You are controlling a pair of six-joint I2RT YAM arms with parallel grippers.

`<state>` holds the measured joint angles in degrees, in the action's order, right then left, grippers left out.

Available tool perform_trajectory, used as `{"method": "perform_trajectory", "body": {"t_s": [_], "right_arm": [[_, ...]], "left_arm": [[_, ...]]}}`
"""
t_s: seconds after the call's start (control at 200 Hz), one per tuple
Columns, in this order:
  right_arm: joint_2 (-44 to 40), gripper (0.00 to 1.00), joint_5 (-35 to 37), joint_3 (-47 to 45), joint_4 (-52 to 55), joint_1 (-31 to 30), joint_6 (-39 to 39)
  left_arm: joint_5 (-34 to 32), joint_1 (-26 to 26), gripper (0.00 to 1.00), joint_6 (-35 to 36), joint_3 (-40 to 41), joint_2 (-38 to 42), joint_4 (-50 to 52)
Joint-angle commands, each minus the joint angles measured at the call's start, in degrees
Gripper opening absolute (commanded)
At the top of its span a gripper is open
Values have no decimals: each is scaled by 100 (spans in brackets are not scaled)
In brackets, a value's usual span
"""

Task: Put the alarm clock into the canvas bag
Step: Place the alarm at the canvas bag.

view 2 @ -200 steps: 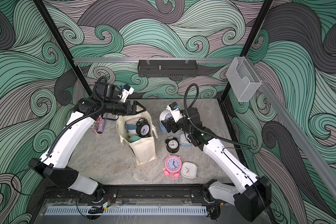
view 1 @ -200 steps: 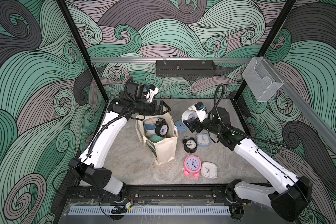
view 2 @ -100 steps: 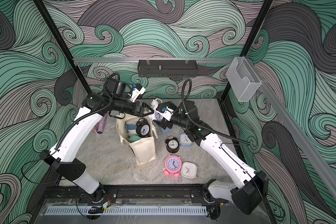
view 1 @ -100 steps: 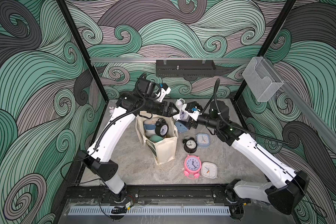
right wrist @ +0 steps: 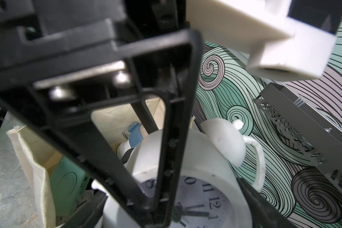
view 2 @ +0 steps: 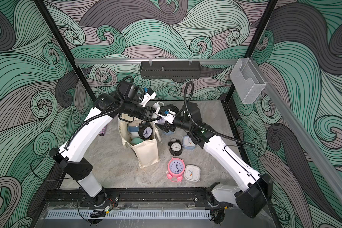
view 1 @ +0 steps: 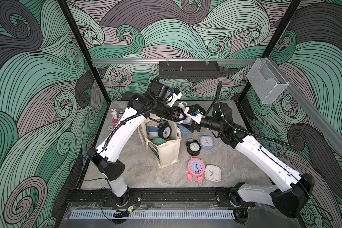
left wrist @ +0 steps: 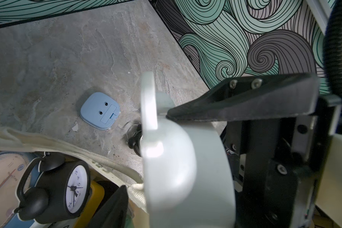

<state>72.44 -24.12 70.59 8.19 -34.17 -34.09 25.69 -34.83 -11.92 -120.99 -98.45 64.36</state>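
Right wrist view: the alarm clock (right wrist: 205, 177) is white and round-cased, with two dome bells joined by an arched handle, a pale dial, black numerals and black hands. It hangs in the air above the far right corner of the canvas bag (view 1: 168, 153), not yet inside.

The fingers (right wrist: 265, 209) of the right gripper (right wrist: 172, 186) flank the case on opposite sides. In the left wrist view one of them presses on the rim beside a bell. The jaws stand wide, clamped on the clock.

The left gripper (view 1: 181, 116) meets the clock from the opposite side. One of its fingers (right wrist: 175, 138), an open black frame, lies across the dial. These jaws are still closing and do not yet pinch the case.

The bag is cream, upright and open-mouthed, with a dark green band on one side panel. Inside it are a black twin-bell clock (view 1: 164, 131), a blue-rimmed clock (view 1: 152, 128) and a green clock (view 1: 158, 140).

On the grey table (view 1: 138, 169), to the right of the bag:
- a blue clock (left wrist: 100, 110), face down
- a second black bell clock (view 1: 193, 147)
- a pale blue square clock (view 1: 206, 142)
- a pink clock (view 1: 195, 167)
- a white square clock (view 1: 212, 173)
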Motion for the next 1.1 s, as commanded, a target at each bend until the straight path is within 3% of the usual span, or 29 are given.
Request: {"method": "perform_trajectory", "body": {"t_s": [0.0,0.265,0.375,0.445,0.505,0.725,0.946,1.096], "right_arm": [[-29,71,-115,87,-122,-30,3],[7,74,-129,61,-105,-35,37],[-11,80,-146,11,-169,-28,86],[-28,90,-114,-48,-274,-28,185],[-61,99,-86,-116,-396,-31,336],[-300,100,-6,-386,-725,-30,912],[-787,100,143,-1007,-999,-35,1997],[-1376,100,197,-1566,-1178,-28,2985]], "left_arm": [[-207,-33,57,-166,-95,-12,107],[-229,-60,39,-674,523,367,-414],[-362,-60,34,-848,706,512,-502],[-533,-64,32,-947,753,612,-538],[-759,-60,32,-1017,758,724,-556],[-2312,130,32,-1075,655,1028,-34],[-2904,446,31,-270,646,980,530],[-3710,498,31,528,806,840,443]]}}
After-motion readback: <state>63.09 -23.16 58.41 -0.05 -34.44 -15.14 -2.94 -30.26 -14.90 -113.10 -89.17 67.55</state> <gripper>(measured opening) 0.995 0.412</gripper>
